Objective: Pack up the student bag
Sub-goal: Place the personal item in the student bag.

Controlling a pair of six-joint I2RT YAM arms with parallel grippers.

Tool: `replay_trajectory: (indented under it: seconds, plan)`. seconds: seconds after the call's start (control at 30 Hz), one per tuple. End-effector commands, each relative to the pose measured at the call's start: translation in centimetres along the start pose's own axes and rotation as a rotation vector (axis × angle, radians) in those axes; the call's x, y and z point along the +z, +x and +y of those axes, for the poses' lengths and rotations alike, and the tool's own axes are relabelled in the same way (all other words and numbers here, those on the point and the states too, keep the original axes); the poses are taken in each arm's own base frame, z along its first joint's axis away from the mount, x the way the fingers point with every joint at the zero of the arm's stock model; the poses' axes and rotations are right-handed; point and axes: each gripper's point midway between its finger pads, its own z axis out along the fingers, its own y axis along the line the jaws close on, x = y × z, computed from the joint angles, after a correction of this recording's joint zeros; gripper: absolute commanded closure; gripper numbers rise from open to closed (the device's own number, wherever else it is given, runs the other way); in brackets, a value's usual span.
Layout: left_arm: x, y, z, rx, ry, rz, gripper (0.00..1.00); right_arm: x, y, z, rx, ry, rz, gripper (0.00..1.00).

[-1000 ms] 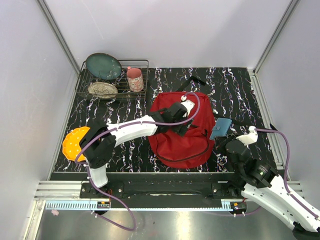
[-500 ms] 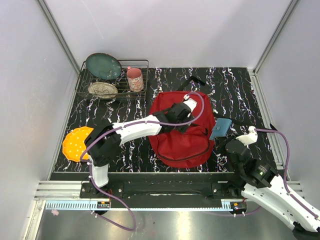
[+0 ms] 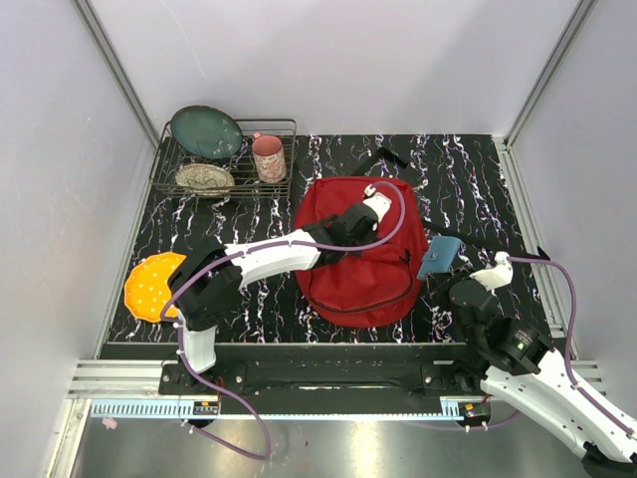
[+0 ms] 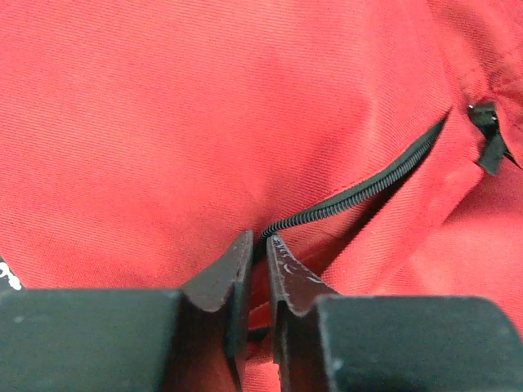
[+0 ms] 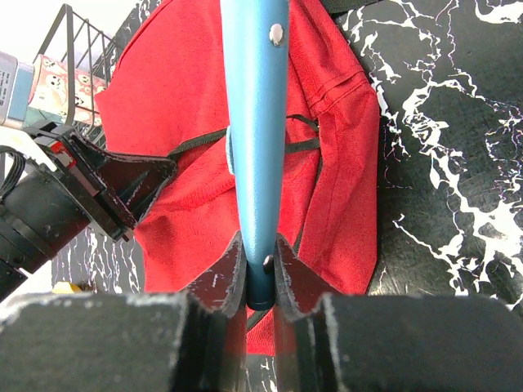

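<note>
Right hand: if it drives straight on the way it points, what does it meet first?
Probably the student bag: the blue case clamped in the right hand sticks out ahead, so its tip would touch the red fabric first. Depth is unclear.

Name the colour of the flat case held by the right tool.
Teal blue case, pinched in the right tool; right wrist view shows it best.

One bag (image 3: 370, 284), one blue case (image 3: 439, 255), one rack (image 3: 274, 121), one mug (image 3: 268, 157). Three plates: green plate (image 3: 206, 131), beige plate (image 3: 204, 178), orange plate (image 3: 149, 287).
</note>
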Motion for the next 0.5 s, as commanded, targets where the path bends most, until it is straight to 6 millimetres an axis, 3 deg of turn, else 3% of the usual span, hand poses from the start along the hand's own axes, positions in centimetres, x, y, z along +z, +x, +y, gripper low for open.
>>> replay_trajectory:
  seconds: [0.0, 0.03, 0.17, 0.3, 0.47]
  plan:
    - [0.5, -1.4, 3.2, -0.015, -0.090, -0.024, 0.87, -0.1, -0.8, 0.9, 0.033, -0.032, -0.029, 0.83]
    - [0.4, -1.8, 3.3, -0.015, -0.092, -0.031, 0.92, -0.1, -0.8, 0.8, 0.033, -0.032, -0.030, 0.83]
    - [-0.1, -2.9, 3.5, -0.017, -0.091, -0.055, 1.00, 0.0, -0.7, 0.8, 0.034, -0.029, -0.028, 0.83]
    - [-0.9, -4.2, 3.3, -0.021, -0.069, -0.078, 1.00, 0.1, -0.4, 1.5, 0.022, -0.052, -0.011, 0.84]
    - [-2.9, -6.3, 2.7, -0.033, -0.014, -0.128, 1.00, 0.1, 0.5, 4.2, 0.025, -0.148, 0.046, 0.86]
